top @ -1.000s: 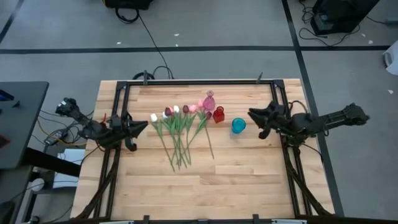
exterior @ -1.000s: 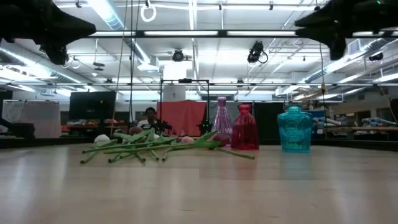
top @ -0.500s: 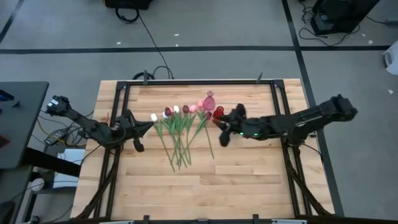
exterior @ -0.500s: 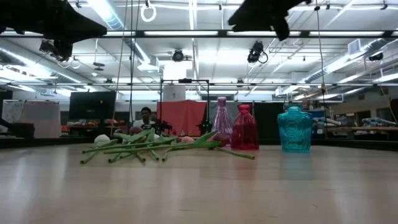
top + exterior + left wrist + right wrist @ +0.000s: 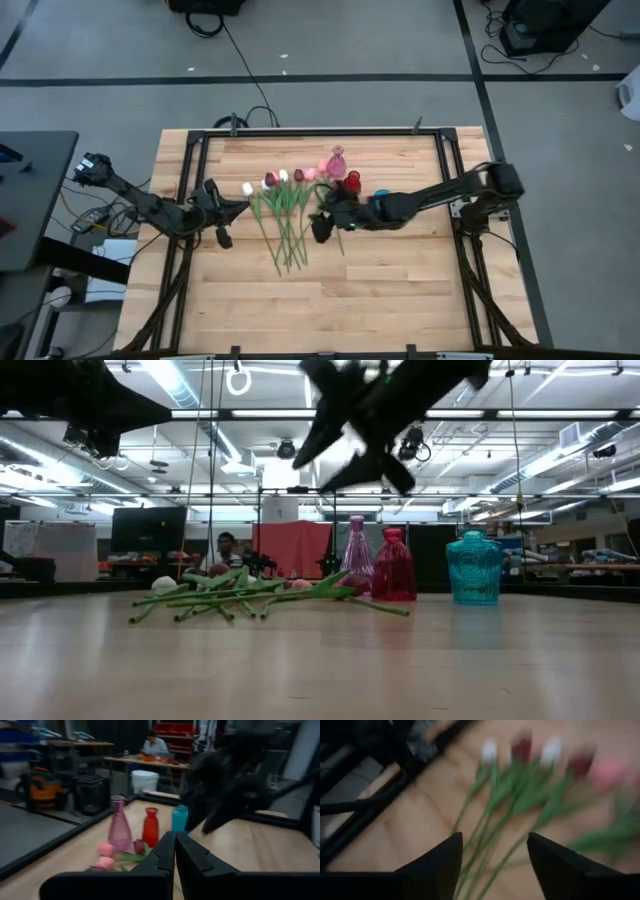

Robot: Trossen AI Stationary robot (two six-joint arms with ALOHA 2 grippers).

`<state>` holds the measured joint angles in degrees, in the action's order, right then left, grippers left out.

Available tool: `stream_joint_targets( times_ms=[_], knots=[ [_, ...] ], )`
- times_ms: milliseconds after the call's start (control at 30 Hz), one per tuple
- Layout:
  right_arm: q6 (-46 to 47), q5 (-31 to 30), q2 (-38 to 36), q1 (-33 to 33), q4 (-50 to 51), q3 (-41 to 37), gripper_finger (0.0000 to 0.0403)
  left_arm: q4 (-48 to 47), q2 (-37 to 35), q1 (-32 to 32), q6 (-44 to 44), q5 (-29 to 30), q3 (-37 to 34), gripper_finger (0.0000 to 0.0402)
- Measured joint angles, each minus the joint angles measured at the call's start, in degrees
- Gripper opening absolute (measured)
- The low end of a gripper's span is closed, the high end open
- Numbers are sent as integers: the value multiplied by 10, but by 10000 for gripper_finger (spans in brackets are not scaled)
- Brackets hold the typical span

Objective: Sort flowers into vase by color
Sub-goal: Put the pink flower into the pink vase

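The flowers [image 5: 290, 212] lie in a loose bundle on the table, with white, pink and dark red heads toward the far edge and green stems fanning toward the near edge; they also show in the low view [image 5: 240, 595]. My right gripper [image 5: 319, 227] hangs open above the bundle's right side, well clear of the table in the low view [image 5: 345, 455]. Its wrist view looks down on the stems [image 5: 495, 825] between the spread fingers. My left gripper [image 5: 244, 204] hovers shut just left of the flower heads, its fingers together [image 5: 174, 852].
A pink vase [image 5: 337, 161], a red vase [image 5: 352, 183] and a teal vase [image 5: 383, 199] stand upright to the right of the flower heads, the teal one partly under my right arm. Bare wood lies toward the near edge. A person sits in the room beyond the table [image 5: 222, 546].
My right arm has swung from the table's right edge toward the left, passing over the vases, and now reaches over the flower bundle. My left gripper has moved a little to the right toward the flower heads. The flowers and vases have stayed put.
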<state>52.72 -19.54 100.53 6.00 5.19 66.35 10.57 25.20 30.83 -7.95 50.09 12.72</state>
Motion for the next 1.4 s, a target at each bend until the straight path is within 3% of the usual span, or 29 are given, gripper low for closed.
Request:
stream_joint_targets(
  times_ms=[67, 233, 500, 667, 800, 1100, 1400],
  knots=[
    [58, 62, 35, -11, 9, 16, 256, 2, 3, 0, -1, -20, -3, 19],
    [126, 92, 125, -15, 124, 101, 251, 2, 9, 0, -3, -64, -3, 19],
    [143, 35, 216, -12, 379, 297, 236, 2, 20, 0, -3, -77, -3, 19],
    [191, 64, 248, -11, 544, 372, 226, 2, 28, 0, 0, -77, -3, 19],
    [207, 87, 261, -12, 586, 375, 207, 2, 32, 0, 0, -77, -3, 19],
    [212, 88, 260, -32, 567, 332, 155, 0, 41, 0, 1, -84, -3, 19],
    [210, 116, 259, -42, 530, 284, 137, -1, 41, 0, 15, -97, -3, 19]
  ],
)
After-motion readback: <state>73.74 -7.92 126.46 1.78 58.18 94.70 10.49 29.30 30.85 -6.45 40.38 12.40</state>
